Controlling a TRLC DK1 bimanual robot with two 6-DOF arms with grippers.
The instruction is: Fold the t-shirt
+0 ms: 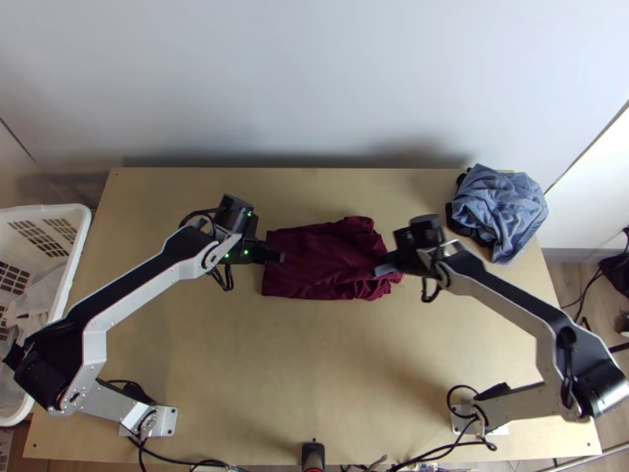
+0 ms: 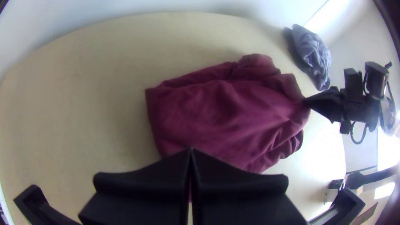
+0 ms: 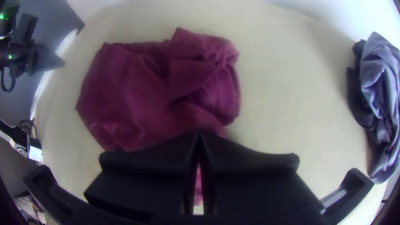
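A dark red fabric t-shirt (image 1: 318, 263) lies around the middle of the light wooden table (image 1: 314, 377), folded into a rough oblong. Its left end is fairly straight and flat; its right end is rumpled and bunched, with loose folds along the far side.

At the t-shirt's right end is the right gripper (image 1: 379, 271). Its jaws are closed together, tips against the cloth; whether they pinch any of it, I cannot tell. The left gripper (image 1: 281, 257) is over the t-shirt's left end, its jaws closed together too, with the tips apart from the fabric.

Well to the right of the t-shirt and farther from the arm bases, a blue-grey crumpled cloth (image 1: 503, 206) sits at the table's far corner, a black cloth (image 1: 464, 230) partly under it. Well to the left of the t-shirt stands a white plastic basket (image 1: 81, 228) with slotted sides, with pale fabric (image 1: 39, 297) inside.
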